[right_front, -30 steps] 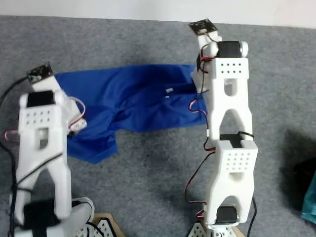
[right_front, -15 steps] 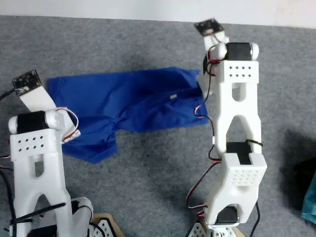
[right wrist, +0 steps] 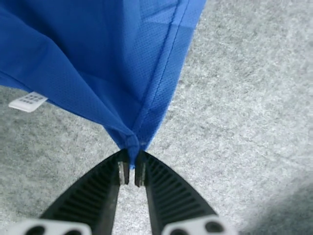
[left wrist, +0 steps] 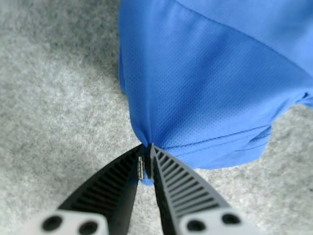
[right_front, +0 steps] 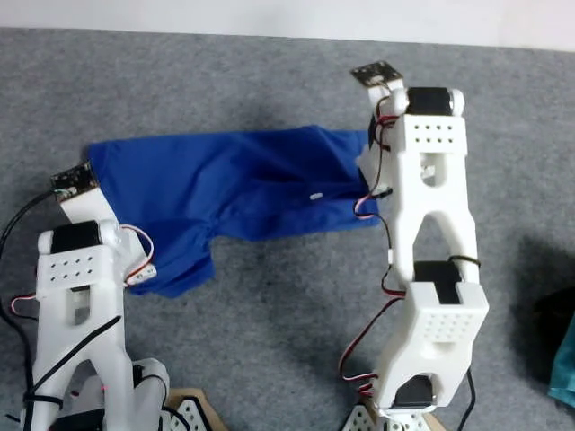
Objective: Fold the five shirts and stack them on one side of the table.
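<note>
While looking down from the high view, find a blue shirt (right_front: 243,184) lying stretched sideways on the grey table cover (right_front: 269,314), with its length running from one arm to the other. Left arm (right_front: 76,287) standing at the left end of the shirt, right arm (right_front: 431,206) at the right end, both wrists over the cloth edge. One sleeve (right_front: 180,265) reaching toward the near side, just beside the left arm. Small white tag (right_front: 315,195) lying on the cloth, nearer to the right arm. Cannot tell from this height how the fingers stand, since the wrists cover them. At the right border of the table, well apart from the shirt, a dark thing (right_front: 550,310) and a piece of teal cloth (right_front: 564,359). Then from the left wrist view: left claw (left wrist: 145,164) pressed together on a fold at the edge of the shirt, with a little blue cloth showing between the black ribbed fingers and the fabric spreading away from the pinch, grey cover on both sides of it. Then from the right wrist view: right claw (right wrist: 132,169) also pinching the shirt, closed on a corner where a stitched hem comes down to the tips, the cloth fanning out from there, the white tag near one side, grey cover around.
</note>
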Robot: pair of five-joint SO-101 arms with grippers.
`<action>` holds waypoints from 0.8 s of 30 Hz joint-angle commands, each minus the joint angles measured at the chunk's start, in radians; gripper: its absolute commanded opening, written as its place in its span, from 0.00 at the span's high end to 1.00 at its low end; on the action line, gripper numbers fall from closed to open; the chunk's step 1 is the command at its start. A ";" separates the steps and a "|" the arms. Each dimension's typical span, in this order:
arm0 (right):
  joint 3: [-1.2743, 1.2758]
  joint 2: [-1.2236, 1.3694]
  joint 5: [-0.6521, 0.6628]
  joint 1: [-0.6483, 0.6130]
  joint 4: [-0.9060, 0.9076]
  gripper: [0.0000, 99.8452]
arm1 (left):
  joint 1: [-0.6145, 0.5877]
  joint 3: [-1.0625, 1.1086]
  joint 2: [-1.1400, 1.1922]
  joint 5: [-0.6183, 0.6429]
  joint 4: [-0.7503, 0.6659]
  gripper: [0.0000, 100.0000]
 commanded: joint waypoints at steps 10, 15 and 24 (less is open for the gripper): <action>0.007 -0.180 0.014 -0.001 0.022 0.99 | -0.004 -0.054 -0.340 -0.025 0.078 0.99; 0.067 -0.180 0.015 0.004 0.022 0.99 | -0.008 0.031 -0.418 -0.029 0.107 0.99; 0.182 -0.179 0.041 0.028 0.010 0.99 | -0.004 0.114 -0.418 -0.029 0.098 0.99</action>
